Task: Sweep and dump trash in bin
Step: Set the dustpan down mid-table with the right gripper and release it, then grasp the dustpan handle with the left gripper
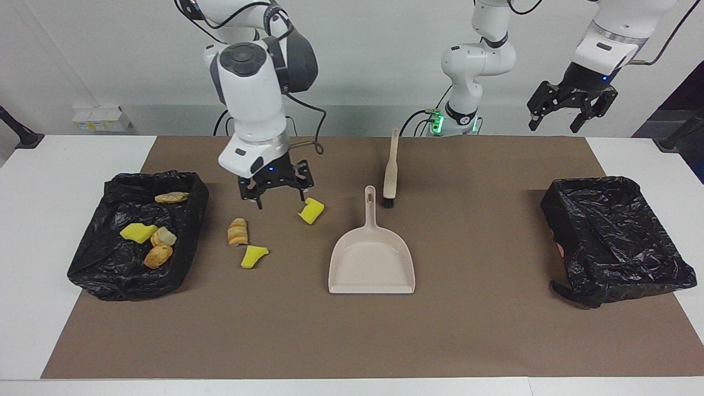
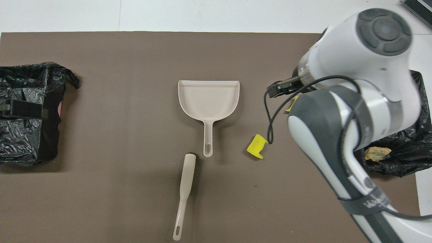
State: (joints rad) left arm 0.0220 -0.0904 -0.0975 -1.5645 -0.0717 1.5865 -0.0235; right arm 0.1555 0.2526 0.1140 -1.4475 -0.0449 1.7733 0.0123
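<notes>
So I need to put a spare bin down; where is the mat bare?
Bare: the wide stretch between the dustpan and the empty bin, and the strip along the mat's edge farthest from the robots. Crowded: between the dustpan and the filled bin, where three scraps lie.

From overhead, my right arm [image 2: 351,111] covers most of the loose trash beside the dustpan [image 2: 208,101]; only one yellow chunk [image 2: 256,146] shows whole. It also hides much of the filled bin [image 2: 401,158]. The other bin [image 2: 27,111] runs off the frame edge.
</notes>
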